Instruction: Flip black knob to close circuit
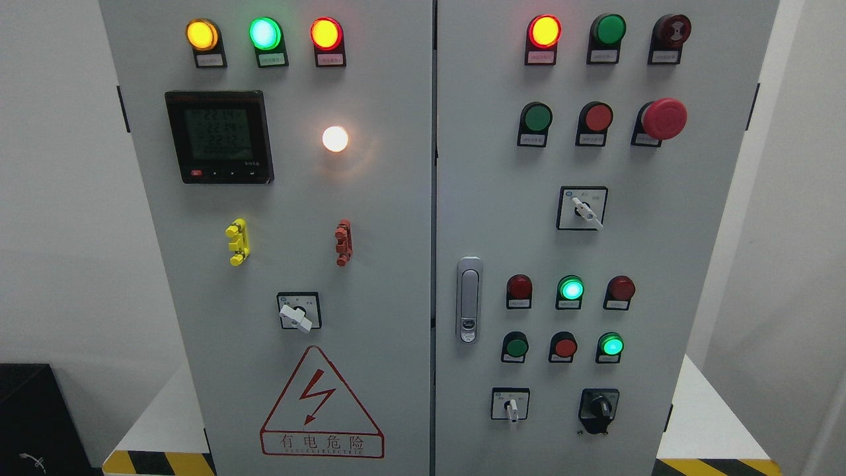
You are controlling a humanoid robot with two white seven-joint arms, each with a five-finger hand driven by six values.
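The black knob sits at the lower right of the grey cabinet's right door, on a black square base. Its handle points up and a little to the left. Just left of it is a small white-handled selector switch pointing down. Neither of my hands shows anywhere in the head view.
The right door also carries lit and unlit lamps, push buttons, a red mushroom stop button, another selector and a silver door latch. The left door holds a meter, a white lamp, a selector and a warning triangle.
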